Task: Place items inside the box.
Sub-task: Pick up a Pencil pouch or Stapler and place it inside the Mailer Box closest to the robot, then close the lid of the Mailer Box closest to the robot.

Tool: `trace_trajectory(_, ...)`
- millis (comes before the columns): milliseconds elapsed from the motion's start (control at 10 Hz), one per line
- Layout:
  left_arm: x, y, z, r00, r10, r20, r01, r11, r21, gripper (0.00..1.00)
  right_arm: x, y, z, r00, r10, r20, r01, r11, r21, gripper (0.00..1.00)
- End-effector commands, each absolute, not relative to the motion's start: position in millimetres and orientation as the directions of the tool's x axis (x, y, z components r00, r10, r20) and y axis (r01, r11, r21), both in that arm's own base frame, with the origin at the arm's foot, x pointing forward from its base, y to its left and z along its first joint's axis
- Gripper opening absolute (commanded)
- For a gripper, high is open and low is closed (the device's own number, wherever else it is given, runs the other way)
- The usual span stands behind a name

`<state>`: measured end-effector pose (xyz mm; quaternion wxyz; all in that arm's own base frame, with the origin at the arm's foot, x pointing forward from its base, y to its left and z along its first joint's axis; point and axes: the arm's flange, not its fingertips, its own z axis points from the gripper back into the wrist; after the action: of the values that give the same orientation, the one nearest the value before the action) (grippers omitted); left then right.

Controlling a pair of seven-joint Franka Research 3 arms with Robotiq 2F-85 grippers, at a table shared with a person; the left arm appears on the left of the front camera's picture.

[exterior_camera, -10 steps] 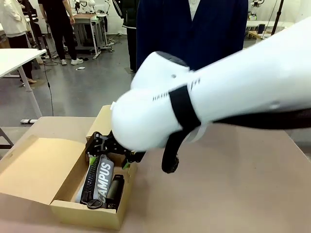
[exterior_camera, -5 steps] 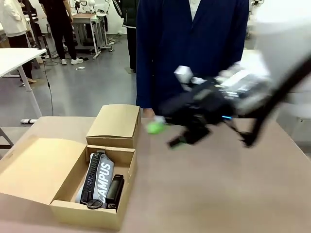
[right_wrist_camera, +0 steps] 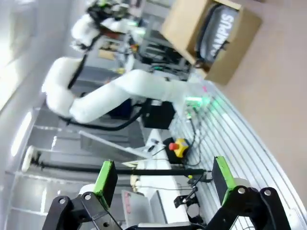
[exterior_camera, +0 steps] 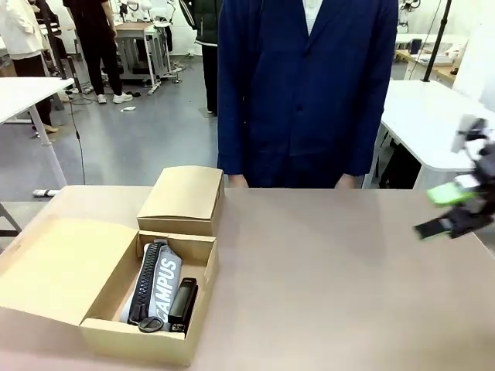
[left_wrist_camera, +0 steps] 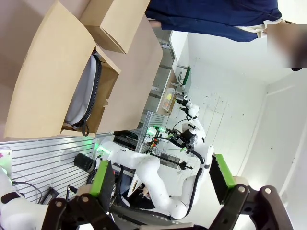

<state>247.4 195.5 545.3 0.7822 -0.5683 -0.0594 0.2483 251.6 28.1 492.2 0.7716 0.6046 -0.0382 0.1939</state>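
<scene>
One open cardboard box [exterior_camera: 143, 340] stands on the table [exterior_camera: 348, 294], on the robot's left side. It contains one pale grey pouch [left_wrist_camera: 81, 91] lettered CAMPUS. One black stapler [exterior_camera: 183, 301] lies beside the grey pouch. Both the left gripper [left_wrist_camera: 162, 175] and the right gripper [right_wrist_camera: 163, 177] are spread wide and hold nothing. In the front view the right gripper is blurred at the table's right edge.

Front across table [exterior_camera: 348, 286], all views share box [exterior_camera: 135, 340]
</scene>
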Motion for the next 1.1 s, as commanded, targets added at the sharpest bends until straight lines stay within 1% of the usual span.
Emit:
trace_trajectory(0, 244, 196, 546, 0.877, 0.445, -0.182, -0.314, 0.241, -0.919, 1.00, 215, -7, 444, 0.930, 0.247, 0.271, -0.310, 0.136, 0.941, 1.00)
trace_trajectory(100, 244, 196, 546, 0.877, 0.445, -0.182, -0.314, 0.241, -0.919, 1.00, 196, -28, 429, 0.933, 0.251, 0.259, -0.307, 0.174, 0.936, 1.00)
trace_trajectory(200, 244, 196, 546, 0.877, 0.445, -0.182, -0.314, 0.241, -0.919, 1.00, 180, -33, 415, 0.924, 0.174, 0.341, -0.365, 0.135, 0.921, 1.00)
trace_trajectory(300, 244, 196, 546, 0.877, 0.445, -0.182, -0.314, 0.241, -0.919, 1.00, 185, -11, 402, 0.950, 0.142, 0.278, -0.306, 0.250, 0.919, 1.00)
trace_trajectory(400, 244, 196, 546, 0.877, 0.445, -0.182, -0.314, 0.241, -0.919, 1.00, 227, -49, 461, 0.938, 0.207, 0.277, -0.309, 0.139, 0.941, 1.00)
trace_trajectory(1000, 244, 196, 546, 0.877, 0.445, -0.182, -0.314, 0.241, -0.919, 1.00, 227, -49, 461, 0.938, 0.207, 0.277, -0.309, 0.139, 0.941, 1.00)
